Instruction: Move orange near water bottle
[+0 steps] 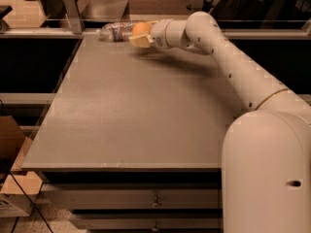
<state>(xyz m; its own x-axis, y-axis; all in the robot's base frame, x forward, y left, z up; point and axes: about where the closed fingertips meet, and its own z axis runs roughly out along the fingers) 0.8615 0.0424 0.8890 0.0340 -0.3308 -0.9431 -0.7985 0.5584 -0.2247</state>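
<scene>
The orange (141,29) is between the cream fingers (140,41) of my gripper (142,33) at the far edge of the grey table (136,106). The water bottle (115,31) lies on its side at the table's far left, its label band showing, just left of the orange. The gripper is opening around the orange, right beside the bottle. My white arm reaches in from the lower right across the table.
A metal rail and posts (73,13) run along the far edge behind the bottle. Dark drops lie to the left and right of the table. Cardboard boxes (14,178) sit on the floor at lower left.
</scene>
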